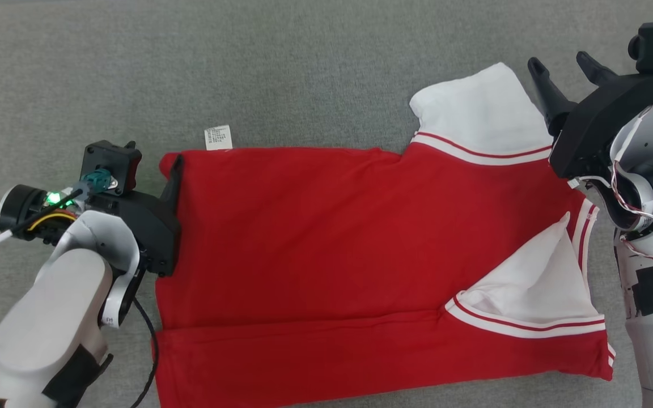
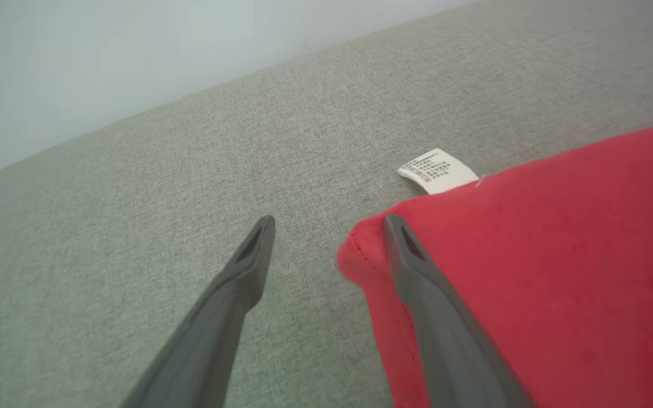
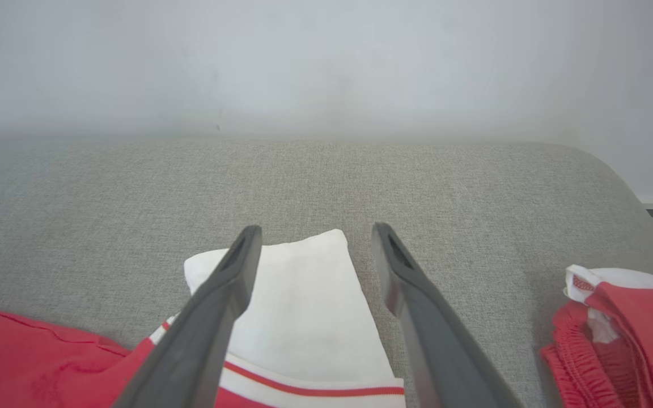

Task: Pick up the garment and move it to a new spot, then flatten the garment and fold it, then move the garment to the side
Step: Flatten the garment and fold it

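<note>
Garment: red garment (image 1: 315, 238) with white sleeves, spread flat on the grey fabric surface (image 1: 304, 73); it runs across the head view, hem end at the robot's left, sleeve end at its right; a strip along the near edge is folded over onto the body
Far sleeve: white far sleeve (image 1: 482, 110) with red stripe trim, lying out on the surface beyond the body
Near sleeve: near sleeve (image 1: 530, 289) turned in over the red cloth
Care label: small white care label (image 1: 217, 137) poking out from the far edge, near the hem corner
Left pincer: left pincer (image 1: 170, 181) at the far hem corner, fingers spread apart and holding nothing; in the left wrist view (image 2: 329, 238) one finger lies over the red corner, the other over bare surface; whether it touches the cloth I cannot tell
Right pincer: right pincer (image 1: 562, 73) just beside the far sleeve, fingers parted and empty; in the right wrist view (image 3: 315, 243) the sleeve (image 3: 298, 317) sits below and between them
Other cloth: bunched red cloth (image 3: 615, 334) with an elastic edge, apart from the sleeve at that view's right
</note>
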Controlling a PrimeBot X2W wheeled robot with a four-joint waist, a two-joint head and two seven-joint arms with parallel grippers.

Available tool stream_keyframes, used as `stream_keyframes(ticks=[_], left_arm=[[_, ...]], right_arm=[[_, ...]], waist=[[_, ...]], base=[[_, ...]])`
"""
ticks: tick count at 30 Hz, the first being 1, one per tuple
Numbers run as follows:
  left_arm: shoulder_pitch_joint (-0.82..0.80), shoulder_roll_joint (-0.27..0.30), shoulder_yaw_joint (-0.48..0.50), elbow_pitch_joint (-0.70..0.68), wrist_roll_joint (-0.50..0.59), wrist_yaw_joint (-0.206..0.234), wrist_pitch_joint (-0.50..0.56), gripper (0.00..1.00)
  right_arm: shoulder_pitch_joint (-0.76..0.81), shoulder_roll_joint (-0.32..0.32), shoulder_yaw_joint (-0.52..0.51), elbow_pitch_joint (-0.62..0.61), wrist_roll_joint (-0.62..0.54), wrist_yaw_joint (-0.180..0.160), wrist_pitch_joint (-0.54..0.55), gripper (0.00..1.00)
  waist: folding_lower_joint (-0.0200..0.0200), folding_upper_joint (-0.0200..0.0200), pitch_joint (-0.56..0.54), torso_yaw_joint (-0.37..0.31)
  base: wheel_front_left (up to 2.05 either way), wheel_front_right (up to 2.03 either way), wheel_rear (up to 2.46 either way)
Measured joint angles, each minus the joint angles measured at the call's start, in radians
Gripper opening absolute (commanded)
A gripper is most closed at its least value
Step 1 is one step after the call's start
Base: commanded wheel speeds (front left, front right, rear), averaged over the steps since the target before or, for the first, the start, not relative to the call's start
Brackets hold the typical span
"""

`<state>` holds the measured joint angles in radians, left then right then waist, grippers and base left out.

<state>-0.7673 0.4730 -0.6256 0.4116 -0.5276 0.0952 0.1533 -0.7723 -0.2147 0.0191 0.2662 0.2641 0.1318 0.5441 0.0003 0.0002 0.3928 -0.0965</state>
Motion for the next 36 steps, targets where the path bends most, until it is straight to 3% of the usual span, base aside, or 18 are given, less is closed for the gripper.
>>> stream_keyframes(ticks=[11,30,31,32,33,36], left_arm=[[-0.036,-0.011,-0.022,0.072,0.018,0.01,0.027,1.0],[-0.061,-0.008,-0.069,0.031,-0.016,-0.006,0.238,1.0],[-0.067,-0.007,-0.072,0.032,-0.016,-0.006,0.25,0.81],[-0.074,-0.006,-0.073,0.033,-0.016,-0.005,0.259,0.27],[-0.079,-0.007,-0.073,0.033,-0.016,-0.002,0.265,0.0],[-0.093,-0.01,-0.075,0.027,-0.02,0.005,0.288,0.0]], right_arm=[[-0.006,-0.035,0.002,0.028,0.012,0.0,-0.016,1.0],[-0.012,-0.053,-0.025,0.016,0.02,0.0,0.016,1.0],[-0.015,-0.051,-0.023,0.017,0.02,0.0,0.02,1.0],[-0.02,-0.049,-0.022,0.017,0.02,0.0,0.024,1.0],[-0.029,-0.048,-0.021,0.018,0.019,0.0,0.03,1.0],[-0.055,-0.046,-0.029,0.033,0.007,0.0,0.064,1.0]], waist=[[-0.0002,-0.0001,0.037,-0.009],[-0.0003,-0.0002,0.023,0.0],[-0.0004,-0.0002,0.025,-0.002],[-0.0004,-0.0003,0.027,-0.004],[-0.0004,-0.0003,0.03,-0.005],[-0.0003,-0.0002,0.041,-0.009]], base=[[0.0,0.0,0.0],[0.0,0.0,0.0],[0.0,0.0,0.0],[0.0,0.0,0.0],[0.0,0.0,0.0],[0.0,0.0,0.0]])
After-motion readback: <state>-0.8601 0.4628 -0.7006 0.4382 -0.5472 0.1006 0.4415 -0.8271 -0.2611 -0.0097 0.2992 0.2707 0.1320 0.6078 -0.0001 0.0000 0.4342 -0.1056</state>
